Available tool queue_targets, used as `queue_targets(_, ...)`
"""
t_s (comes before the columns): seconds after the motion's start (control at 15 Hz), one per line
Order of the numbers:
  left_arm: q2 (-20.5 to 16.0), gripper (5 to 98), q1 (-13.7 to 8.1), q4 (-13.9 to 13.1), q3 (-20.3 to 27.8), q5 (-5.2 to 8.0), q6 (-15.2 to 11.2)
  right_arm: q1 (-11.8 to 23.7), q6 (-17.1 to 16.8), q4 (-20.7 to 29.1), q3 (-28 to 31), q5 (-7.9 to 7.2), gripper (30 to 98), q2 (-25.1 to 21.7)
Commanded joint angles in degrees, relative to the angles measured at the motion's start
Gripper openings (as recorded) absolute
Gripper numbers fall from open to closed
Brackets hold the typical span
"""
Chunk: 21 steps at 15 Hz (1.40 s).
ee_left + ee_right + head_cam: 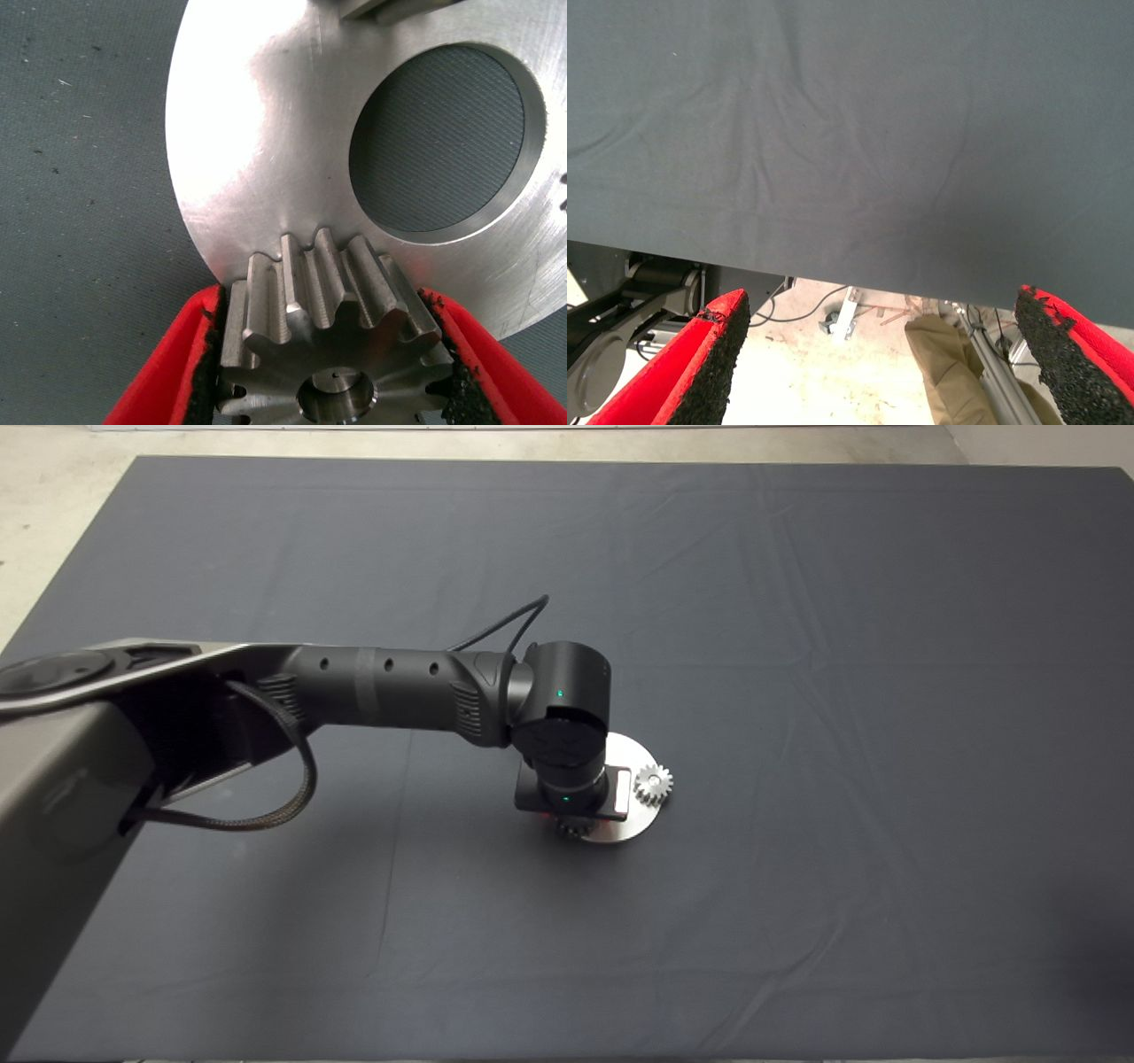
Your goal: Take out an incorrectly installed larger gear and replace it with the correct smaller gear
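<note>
My left gripper (330,376) is shut on the smaller gear (328,332), a steel spur gear with blunt teeth. Its red fingers (168,372) press on both sides of it. A silver pin end shows in the gear's centre hole. The gear sits at the rim of a round silver plate (257,159) that has a wide round hole (438,137). In the head view the left arm (399,686) reaches over that plate (631,825), and a look-alike small gear (654,783) stands on its right side. The larger gear is out of view. My right gripper (890,354) is open and holds nothing.
The plate lies near the middle of the dark mat (842,646). The edge of another gear (390,7) shows at the plate's far side. Past the mat's edge, the right wrist view shows the floor, a person's leg (948,376) and metal frame parts (629,319).
</note>
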Motion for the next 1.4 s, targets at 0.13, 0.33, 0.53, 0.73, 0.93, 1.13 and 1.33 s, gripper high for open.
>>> queue_targets(0.13,-1.33,48.7,-0.66,0.73,0.51,4.96,0.48,0.52,0.49,1.88,0.01,-6.39,79.2,1.36)
queue_targets(0.33,-1.54,47.8,-0.66,0.73,0.21,4.88,1.27,0.52,0.67,1.88,-0.03,-6.33,79.2,1.53)
queue_targets(0.53,-1.66,47.5,-0.69,0.73,-0.02,4.79,1.30,0.52,0.94,1.79,-0.03,-6.30,79.2,1.53)
queue_targets(0.73,-1.10,46.2,-1.19,0.39,0.55,4.88,1.36,0.52,0.94,1.71,-0.12,-6.30,79.2,1.53)
queue_targets(0.93,-1.01,45.3,-3.74,-3.49,1.80,4.88,0.74,0.52,0.94,1.71,-0.55,-6.24,79.2,2.64)
queue_targets(1.13,-0.98,44.8,-5.29,-4.81,2.59,5.05,0.66,0.57,1.11,1.71,-0.56,-6.30,79.2,2.94)
queue_targets(1.33,-1.40,44.4,-7.09,-6.10,3.33,6.00,0.66,0.52,1.11,1.73,-0.73,-6.30,79.2,3.03)
